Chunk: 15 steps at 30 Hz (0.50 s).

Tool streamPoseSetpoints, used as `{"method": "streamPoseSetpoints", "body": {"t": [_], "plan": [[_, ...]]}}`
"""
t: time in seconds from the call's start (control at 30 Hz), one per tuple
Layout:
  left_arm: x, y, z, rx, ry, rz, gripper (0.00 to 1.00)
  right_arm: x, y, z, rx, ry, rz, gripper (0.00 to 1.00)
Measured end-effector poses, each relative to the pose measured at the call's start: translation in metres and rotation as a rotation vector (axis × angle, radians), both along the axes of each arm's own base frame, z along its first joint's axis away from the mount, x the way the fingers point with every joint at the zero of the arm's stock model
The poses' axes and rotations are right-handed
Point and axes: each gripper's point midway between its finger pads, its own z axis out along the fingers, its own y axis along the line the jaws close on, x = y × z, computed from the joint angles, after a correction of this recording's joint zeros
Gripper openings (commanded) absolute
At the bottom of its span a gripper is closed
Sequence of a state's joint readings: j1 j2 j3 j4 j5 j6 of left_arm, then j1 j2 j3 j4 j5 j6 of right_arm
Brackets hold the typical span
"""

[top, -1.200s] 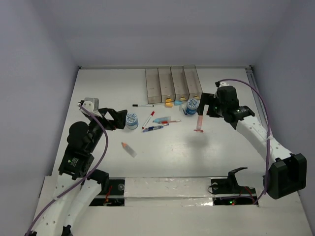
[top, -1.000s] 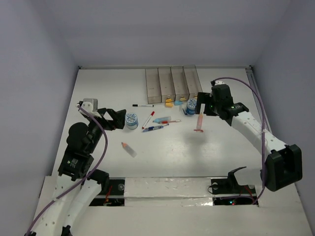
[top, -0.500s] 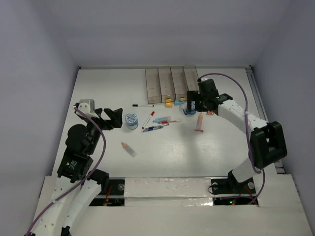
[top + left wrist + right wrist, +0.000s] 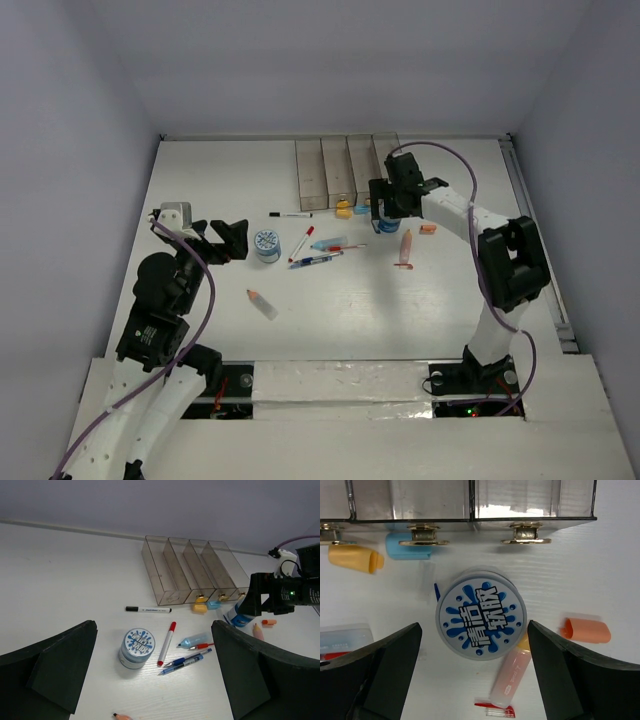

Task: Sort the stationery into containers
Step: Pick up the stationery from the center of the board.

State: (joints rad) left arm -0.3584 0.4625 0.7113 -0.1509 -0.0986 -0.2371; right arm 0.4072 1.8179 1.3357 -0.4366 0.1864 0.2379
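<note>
From above, our right gripper (image 4: 386, 212) hovers over the round blue-and-white printed tub (image 4: 388, 224), which sits just in front of the four joined translucent grey-brown bins (image 4: 338, 172). Our left gripper (image 4: 228, 238) hangs well apart, jaws open. The left wrist view shows that tub (image 4: 239, 617) standing on end (partly hidden). In the right wrist view our jaws stand wide astride the tub (image 4: 481, 614), its printed face up and axis vertical. We judge a pick is beginning; next, lower and close squarely.

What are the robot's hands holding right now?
Nothing. The left gripper hangs open in the air. The right gripper is open above the blue-white tub, one finger on each side, not squeezing it.
</note>
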Motion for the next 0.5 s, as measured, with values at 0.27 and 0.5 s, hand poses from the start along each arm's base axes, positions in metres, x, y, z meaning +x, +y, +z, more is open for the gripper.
{"method": "streamPoseSetpoints", "body": {"t": [0.27,0.5], "plan": [[0.0,0.0,0.0,0.0,0.0,0.001,0.99,0.015,-0.002,-0.011,-0.043,0.002,-0.023,0.63],[0.0,0.001,0.0,0.0,-0.001,0.004,0.99,0.02,-0.007,-0.01,-0.073,-0.007,-0.046,0.34]]}}
